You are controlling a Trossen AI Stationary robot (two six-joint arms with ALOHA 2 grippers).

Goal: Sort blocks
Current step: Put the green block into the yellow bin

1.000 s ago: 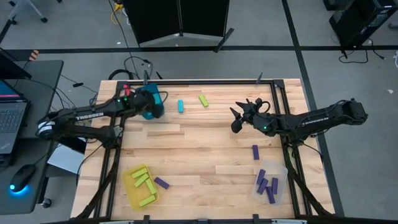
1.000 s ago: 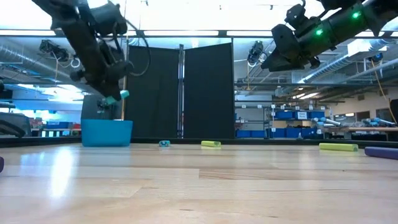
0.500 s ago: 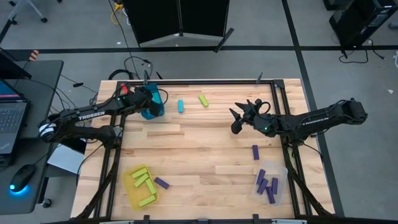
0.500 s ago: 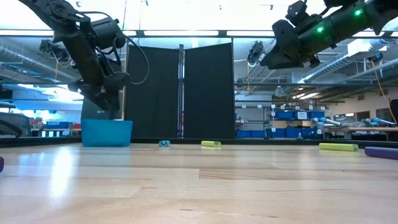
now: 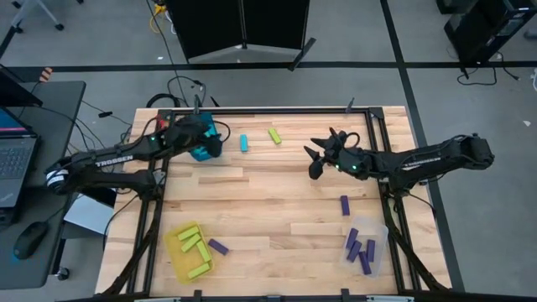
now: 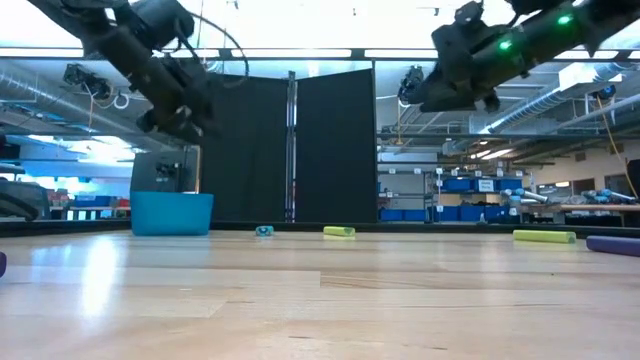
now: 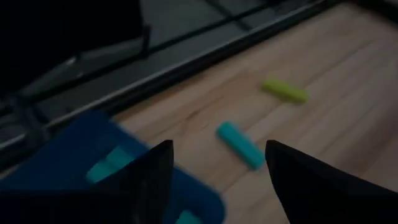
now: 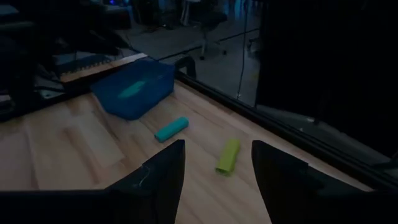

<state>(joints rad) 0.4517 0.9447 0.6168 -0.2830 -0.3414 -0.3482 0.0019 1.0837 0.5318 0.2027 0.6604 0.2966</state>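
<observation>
We see open tabletop [image 5: 268,201] across the centre. At the far edge, a cyan block [image 5: 244,143] and a lime block [image 5: 274,135] lie apart, passable between. The teal bin [image 5: 205,143] obstructs the far-left corner.

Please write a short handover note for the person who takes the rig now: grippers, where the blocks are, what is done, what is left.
Left gripper: jaws open, empty, above the teal bin, which holds cyan blocks.
Right gripper: jaws open, empty, raised over the table's right-middle.
Done: lime blocks in the yellow bin; purple blocks in the clear bin.
Left: cyan block and lime block loose near the far edge, one purple block beside the yellow bin, one purple block above the clear bin.
</observation>
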